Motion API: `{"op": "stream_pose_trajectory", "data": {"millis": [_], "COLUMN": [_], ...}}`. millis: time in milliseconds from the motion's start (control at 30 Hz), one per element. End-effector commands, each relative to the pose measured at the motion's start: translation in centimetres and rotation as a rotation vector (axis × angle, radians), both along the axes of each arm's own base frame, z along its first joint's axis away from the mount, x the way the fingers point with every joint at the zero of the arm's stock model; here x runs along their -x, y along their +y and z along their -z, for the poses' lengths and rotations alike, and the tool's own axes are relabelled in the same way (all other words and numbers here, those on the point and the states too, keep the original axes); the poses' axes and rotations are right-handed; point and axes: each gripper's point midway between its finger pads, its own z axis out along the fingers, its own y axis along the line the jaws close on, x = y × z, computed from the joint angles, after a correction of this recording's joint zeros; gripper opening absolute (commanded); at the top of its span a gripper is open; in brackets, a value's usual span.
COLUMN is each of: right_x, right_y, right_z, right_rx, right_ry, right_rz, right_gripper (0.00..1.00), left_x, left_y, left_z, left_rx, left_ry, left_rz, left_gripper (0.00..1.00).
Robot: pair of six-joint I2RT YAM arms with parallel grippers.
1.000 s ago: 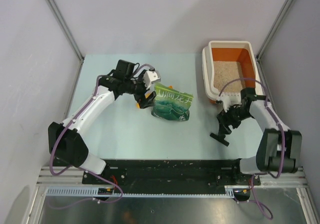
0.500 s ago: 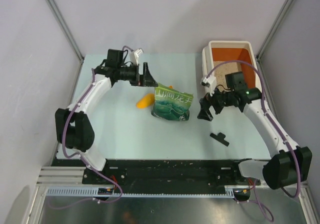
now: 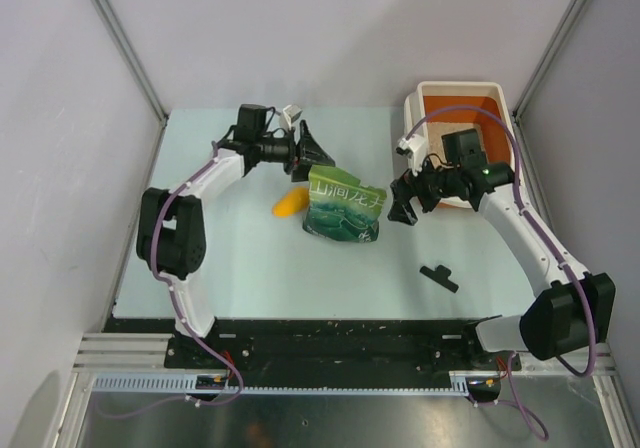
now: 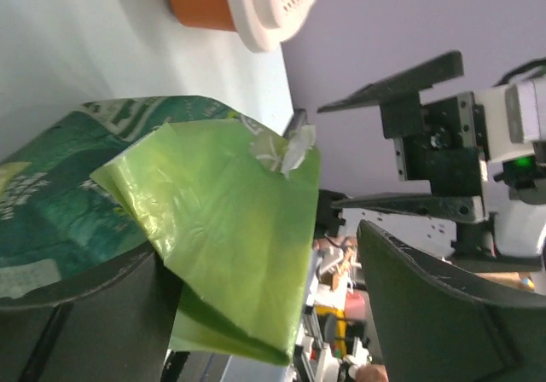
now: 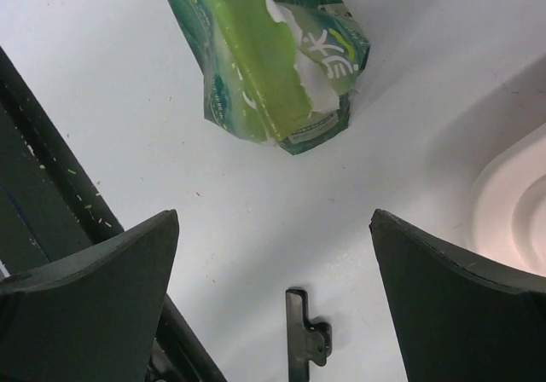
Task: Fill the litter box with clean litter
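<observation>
Green bag (image 3: 345,208) stands upright between the two pincers, its longer side running roughly left to right. Right gripper (image 3: 403,206), jaws wide apart and empty, hangs just beside the bag's right edge. Left gripper (image 3: 318,154), also wide open, is at the far-left corner; whether a finger touches the torn flap cannot be told. Litter box (image 3: 460,103) stands far right, nearer the right arm, with clean litter (image 3: 447,128) on its floor. Orange scoop (image 3: 290,203) lies just left of the bag and black clip (image 3: 438,277) front-right, with open table (image 3: 230,258) in front.

Green bag (image 3: 344,215): stands upright mid-table (image 3: 250,268), its top torn open.
Yellow-orange scoop (image 3: 290,203): just left of the bag.
Black clip (image 3: 439,277): right of the bag, apart, toward the near edge.
</observation>
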Motion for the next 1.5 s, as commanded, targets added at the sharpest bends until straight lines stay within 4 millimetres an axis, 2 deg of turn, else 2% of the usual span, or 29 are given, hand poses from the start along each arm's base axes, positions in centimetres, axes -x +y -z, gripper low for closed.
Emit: {"op": "stream_pose_trajectory", "data": {"millis": [0, 100, 167, 200, 233, 467, 500, 633, 733, 800, 867, 967, 1000, 1067, 1100, 1133, 1233, 1267, 1300, 1400, 1467], "right_x": [-1.8, -2.4, -2.5, -2.6, -2.6, -4.5, -5.3, -6.1, -7.0, -6.8, -7.0, -7.1, -7.1, -7.3, -7.3, -7.2, -6.4, -6.0, -5.8, -5.0, -4.9], "right_y": [0.2, 0.6, 1.1, 1.4, 1.6, 4.3, 4.8, 7.4, 8.9, 10.0, 11.1, 12.0, 12.4, 12.6, 12.8, 12.8, 13.4, 13.6, 13.7, 14.7, 15.1], "right_z": [-2.3, -3.1, -3.7, -4.0, -4.3, -6.1, -6.5, -8.4, -8.5, -8.2, -7.9, -8.0, -8.2, -8.7, -8.8, -9.1, -10.7, -11.2, -12.2, -13.0, -12.9], "right_rx": [-0.007, -0.028, -0.053, -0.068, -0.080, -0.157, -0.175, -0.286, -0.298, -0.295, -0.296, -0.294, -0.294, -0.288, -0.277, -0.275, -0.256, -0.250, -0.248, -0.221, -0.199], "right_ry": [-0.084, -0.094, -0.091, -0.088, -0.089, -0.089, -0.098, -0.065, -0.069, -0.058, -0.050, -0.068, -0.079, -0.104, -0.125, -0.141, -0.221, -0.241, -0.277, -0.338, -0.362], "right_rz": [0.029, 0.029, 0.011, 0.008, -0.004, -0.069, -0.076, -0.118, -0.151, -0.179, -0.200, -0.230, -0.242, -0.251, -0.265, -0.278, -0.337, -0.353, -0.366, -0.422, -0.438], "right_gripper": [0.99, 0.99, 0.99, 0.98, 0.98, 0.96, 0.96, 0.95, 0.93, 0.90, 0.87, 0.61, 0.37, 0.09, 0.00, 0.00, 0.00, 0.00, 0.00, 0.00, 0.00], "left_x": [1.2, 1.4, 1.7, 1.7, 2.3, 3.1, 3.0, 3.1, 3.4, 3.8, 4.1, 4.3, 4.3, 4.1, 3.9, 4.1, 3.3, 3.5, 3.2, 3.2, 2.7], "left_y": [-1.8, -1.8, -1.7, -1.9, -1.9, -1.5, -1.5, -1.0, -0.7, -0.5, -0.4, 0.1, 0.3, 1.1, 1.3, 1.7, 2.5, 2.6, 2.7, 2.6, 2.5], "left_z": [-4.9, -5.9, -6.9, -7.4, -8.3, -7.0, -7.0, -8.5, -9.3, -9.7, -9.9, -10.3, -10.0, -10.6, -10.4, -11.1, -11.6, -11.3, -11.9, -12.9, -13.3], "left_rx": [0.136, 0.162, 0.187, 0.216, 0.247, 0.247, 0.245, 0.251, 0.254, 0.254, 0.253, 0.248, 0.242, 0.233, 0.223, 0.218, 0.171, 0.146, 0.125, 0.116, 0.113], "left_ry": [-0.062, -0.078, -0.114, -0.198, -0.186, -0.219, -0.238, -0.317, -0.366, -0.408, -0.437, -0.483, -0.501, -0.541, -0.577, -0.621, -0.773, -0.769, -0.882, -0.994, -1.045], "left_rz": [0.124, 0.139, 0.161, 0.182, 0.194, 0.206, 0.206, 0.211, 0.220, 0.226, 0.228, 0.221, 0.215, 0.187, 0.179, 0.169, 0.142, 0.144, 0.166, 0.195, 0.212], "left_gripper": [0.81, 0.76, 0.68, 0.59, 0.55, 0.29, 0.22, 0.15, 0.14, 0.13, 0.13, 0.21, 0.30, 0.37, 0.43, 0.46, 0.60, 0.66, 0.68, 0.74, 0.77]}}
